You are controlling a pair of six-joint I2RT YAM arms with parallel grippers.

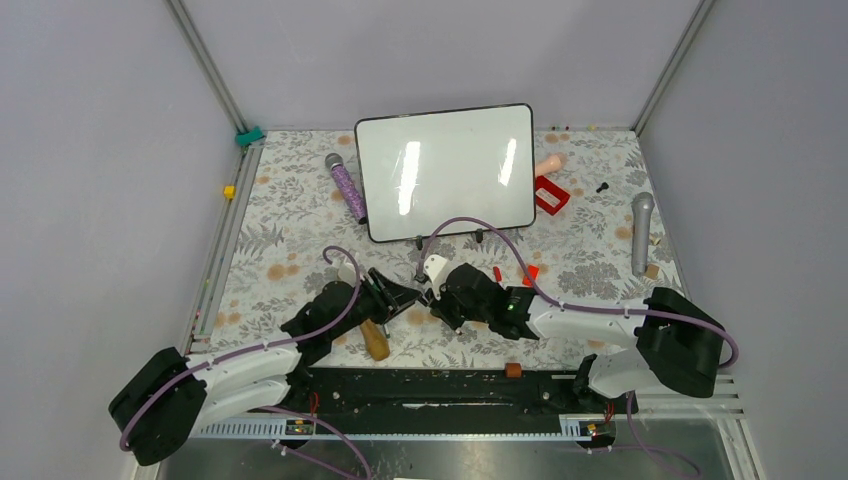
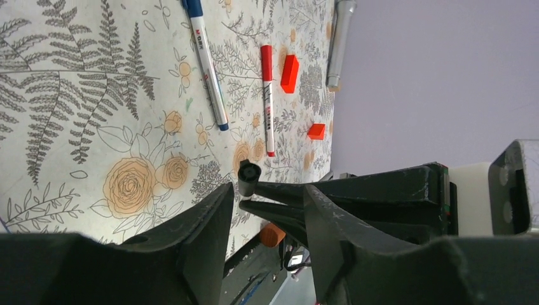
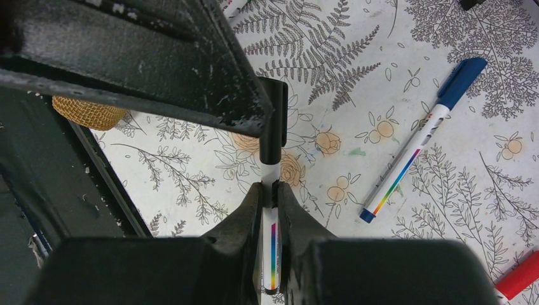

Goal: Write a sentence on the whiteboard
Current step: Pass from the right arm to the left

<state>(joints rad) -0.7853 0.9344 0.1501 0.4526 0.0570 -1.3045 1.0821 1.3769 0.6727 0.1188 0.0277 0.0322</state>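
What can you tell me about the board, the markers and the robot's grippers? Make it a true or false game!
1. The whiteboard has no writing on it. True.
2. The right gripper holds a marker. True.
3. That marker's cap is off. False: the black cap is on it.
4. The blue marker lies on the whiteboard. False: it lies on the table.
5. The left gripper holds the red marker. False: its jaws stand open around the black cap, and the red marker lies on the table.
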